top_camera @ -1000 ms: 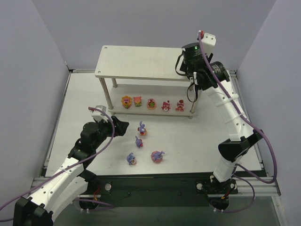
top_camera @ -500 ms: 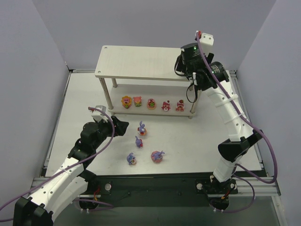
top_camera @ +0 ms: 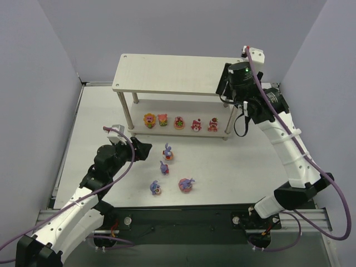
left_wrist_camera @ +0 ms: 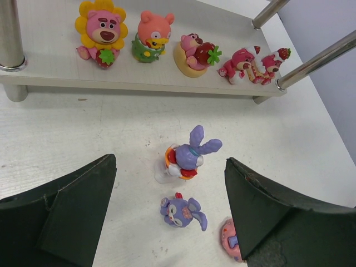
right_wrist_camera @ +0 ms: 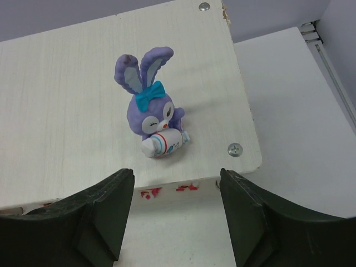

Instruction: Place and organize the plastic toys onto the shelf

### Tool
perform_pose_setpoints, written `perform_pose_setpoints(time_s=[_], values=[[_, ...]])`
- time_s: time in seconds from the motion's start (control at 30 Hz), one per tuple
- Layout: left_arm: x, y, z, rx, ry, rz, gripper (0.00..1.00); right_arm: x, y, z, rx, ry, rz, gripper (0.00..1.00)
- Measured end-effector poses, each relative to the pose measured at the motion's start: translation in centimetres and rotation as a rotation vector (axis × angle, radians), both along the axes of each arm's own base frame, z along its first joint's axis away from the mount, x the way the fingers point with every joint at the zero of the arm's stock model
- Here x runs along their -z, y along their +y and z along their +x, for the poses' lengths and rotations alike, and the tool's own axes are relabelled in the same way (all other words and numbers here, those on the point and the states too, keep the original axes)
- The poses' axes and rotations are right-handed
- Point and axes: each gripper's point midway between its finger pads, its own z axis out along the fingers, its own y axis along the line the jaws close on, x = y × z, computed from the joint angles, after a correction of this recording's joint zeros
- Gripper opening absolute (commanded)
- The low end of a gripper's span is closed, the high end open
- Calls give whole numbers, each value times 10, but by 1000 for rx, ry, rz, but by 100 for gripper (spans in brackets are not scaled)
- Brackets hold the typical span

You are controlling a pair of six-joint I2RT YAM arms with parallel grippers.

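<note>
The two-tier pale shelf [top_camera: 167,72] stands at the back. Five red, pink and yellow round toys line the lower tier [top_camera: 179,122], and they also show in the left wrist view [left_wrist_camera: 150,36]. A purple bunny [right_wrist_camera: 151,119] stands on the top tier near its right front corner; in the top view the right wrist hides it. My right gripper [right_wrist_camera: 177,222] is open and empty, just in front of and above that bunny, at the shelf's right end [top_camera: 224,84]. My left gripper [left_wrist_camera: 169,217] is open and low, with nothing between its fingers.
Four purple bunnies lie on the white table in front of the shelf [top_camera: 167,152] [top_camera: 164,167] [top_camera: 156,188] [top_camera: 186,184], the last on a pink base. Metal shelf legs [left_wrist_camera: 11,33] stand near the left gripper. Grey walls enclose the table.
My right wrist has drawn back to the right, off the shelf's top tier, leaving the bunny standing there. The left arm has not moved.
</note>
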Motion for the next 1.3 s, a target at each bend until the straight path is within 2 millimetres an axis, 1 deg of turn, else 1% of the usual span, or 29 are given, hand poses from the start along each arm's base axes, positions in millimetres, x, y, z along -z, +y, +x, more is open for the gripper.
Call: perform_pose_setpoints(time_s=[0.07,0.17,0.2,0.23,0.27,0.33,0.37,0.53,0.7,0.97,1.2,1.3], values=[[-2,0,-1,0,-7,-4,89,-7,-2,-8,-19,-22,19,57],[-5,1,-1,-2,-16,-7,89,-13,-3,-15,-41,-45,31,37],[-5,1,-1,-3,-17,-8,89,-14,-3,-16,-46,-48,33,26],[-6,1,-1,-3,-19,-9,89,-14,-3,-16,-48,-51,33,21],[-6,1,-1,-3,-19,-8,89,-12,-3,-16,-50,-50,31,14],[-6,1,-1,-3,-18,-8,89,-8,-2,-15,-53,-43,28,10],[-6,1,-1,-3,-17,-8,89,-5,-1,-15,-55,-36,25,6],[-4,2,-2,-4,-12,-5,89,-1,-1,-13,-55,-26,20,2],[-3,2,-2,-7,-7,-2,89,2,1,-7,-56,-29,17,1],[-2,3,-2,-11,-5,0,89,13,2,4,-53,-7,8,0],[-2,3,-2,-11,-5,0,89,14,2,10,-55,-12,15,0],[-2,3,-2,-10,-5,0,89,20,4,14,-56,1,11,0]])
